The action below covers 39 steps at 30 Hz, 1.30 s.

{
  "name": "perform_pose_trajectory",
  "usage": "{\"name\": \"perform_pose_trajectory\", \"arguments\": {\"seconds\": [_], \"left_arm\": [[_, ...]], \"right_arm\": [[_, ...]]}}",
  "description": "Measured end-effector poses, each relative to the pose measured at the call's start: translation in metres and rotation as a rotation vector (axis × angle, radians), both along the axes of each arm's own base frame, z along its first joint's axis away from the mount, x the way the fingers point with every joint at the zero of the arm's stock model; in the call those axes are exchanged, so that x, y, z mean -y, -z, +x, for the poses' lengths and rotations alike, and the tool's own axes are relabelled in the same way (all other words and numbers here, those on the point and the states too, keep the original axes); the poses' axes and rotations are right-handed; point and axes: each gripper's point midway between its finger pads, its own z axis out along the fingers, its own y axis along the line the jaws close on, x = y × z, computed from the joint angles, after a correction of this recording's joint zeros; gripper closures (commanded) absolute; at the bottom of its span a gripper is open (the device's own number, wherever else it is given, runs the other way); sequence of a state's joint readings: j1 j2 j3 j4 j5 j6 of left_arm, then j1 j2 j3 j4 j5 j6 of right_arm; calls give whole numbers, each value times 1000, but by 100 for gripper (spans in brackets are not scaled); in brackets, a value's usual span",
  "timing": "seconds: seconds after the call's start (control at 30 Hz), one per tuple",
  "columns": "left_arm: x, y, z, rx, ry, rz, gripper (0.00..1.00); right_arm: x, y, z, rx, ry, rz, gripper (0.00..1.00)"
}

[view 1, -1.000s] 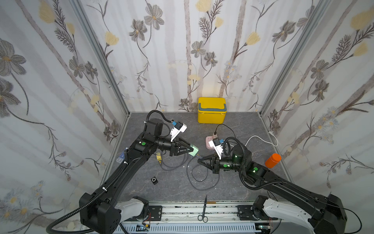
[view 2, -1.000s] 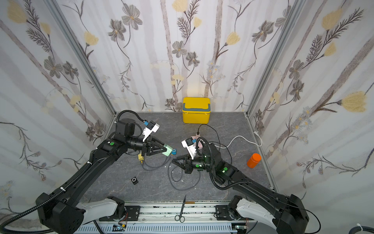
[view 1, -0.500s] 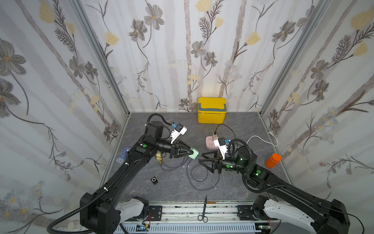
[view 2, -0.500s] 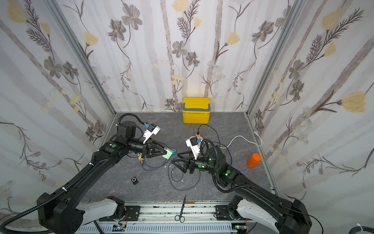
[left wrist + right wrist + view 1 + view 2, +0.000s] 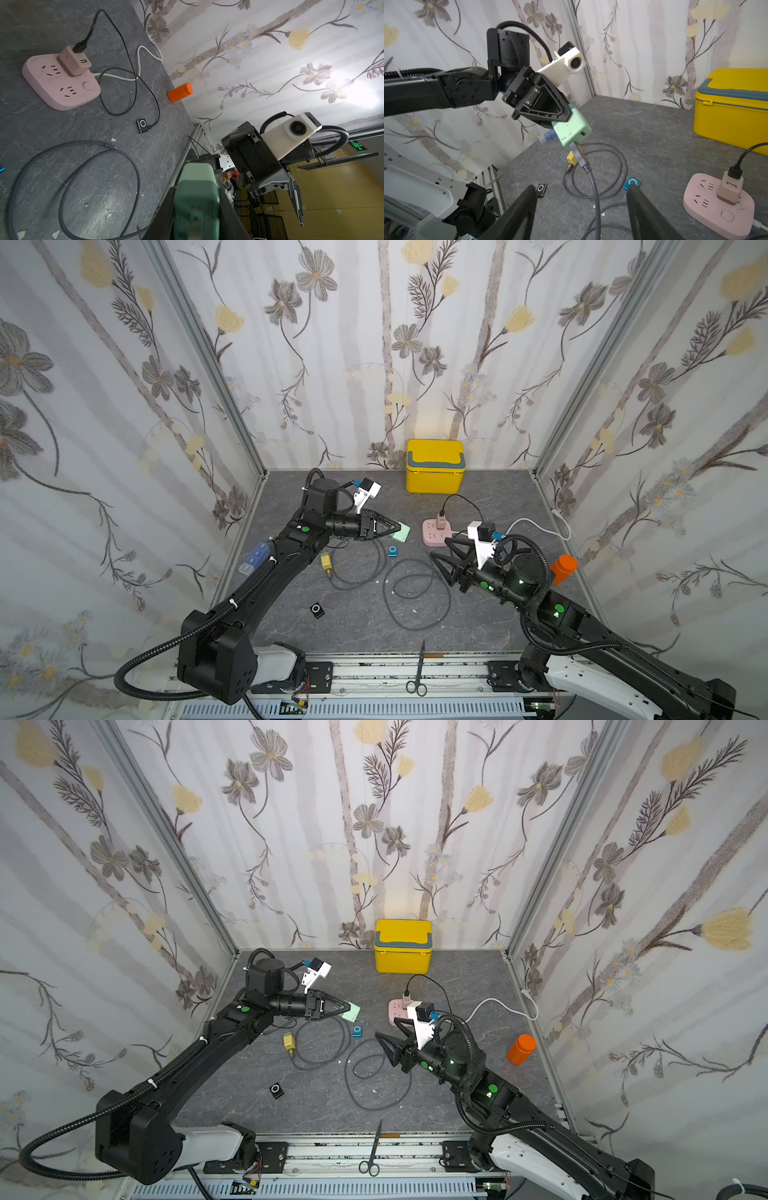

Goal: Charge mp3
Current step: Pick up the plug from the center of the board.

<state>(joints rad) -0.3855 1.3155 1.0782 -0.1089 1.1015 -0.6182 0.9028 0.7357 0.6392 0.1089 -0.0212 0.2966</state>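
Mp3 (image 5: 392,551), the blue one, lies flat on the surface (image 5: 365,626) near the pink strip (image 5: 432,537). Left claw (image 5: 397,526) clamps a green charger (image 5: 403,533) in the air beside the strip; a grey cable (image 5: 579,153) is plugged into it and coils on the surface. Right claw (image 5: 441,548) stands wide and empty, on the strip's near side, over the cable

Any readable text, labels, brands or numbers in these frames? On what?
None legible.
The green sign outside the cell: lit characters and an arrow, too small to read.
The green charger: faint print, blurred.
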Motion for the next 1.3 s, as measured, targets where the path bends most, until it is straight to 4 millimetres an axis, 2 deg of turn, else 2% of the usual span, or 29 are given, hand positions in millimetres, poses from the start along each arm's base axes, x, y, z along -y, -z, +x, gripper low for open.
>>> {"name": "perform_pose_trajectory", "arguments": {"seconds": [0.2, 0.33, 0.43, 0.53, 0.63, 0.73, 0.87, 1.07, 1.2, 1.3], "left_arm": [[0, -4, -7, -14, -4, -9, 94], [-1, -3, -21, 36, 44, -16, 97], [-1, -6, -29, 87, 76, -25, 99], [1, -6, -34, 124, 97, -31, 100], [3, -10, -36, 170, 108, -42, 100], [4, -14, -36, 205, 112, -53, 100], [6, -15, -33, 231, 107, -60, 100], [8, -17, -30, 255, 106, -70, 100], [8, -20, -29, 273, 101, -78, 100], [9, -23, -31, 276, 108, -87, 100]], "right_arm": [[-10, 12, -6, 24, -15, -81, 22], [-11, -1, -7, 28, -44, -17, 19], [-10, -13, -1, 1, -58, 55, 19], [-10, -22, 18, -59, -77, 122, 21], [-19, -13, 27, -158, -134, 158, 23], [-35, -6, 20, -234, -246, 184, 28], [-49, -8, 13, -281, -349, 206, 33], [-55, -13, 6, -292, -427, 234, 39], [-60, -9, 9, -317, -444, 242, 48], [-64, -5, 9, -340, -461, 247, 48]]}}
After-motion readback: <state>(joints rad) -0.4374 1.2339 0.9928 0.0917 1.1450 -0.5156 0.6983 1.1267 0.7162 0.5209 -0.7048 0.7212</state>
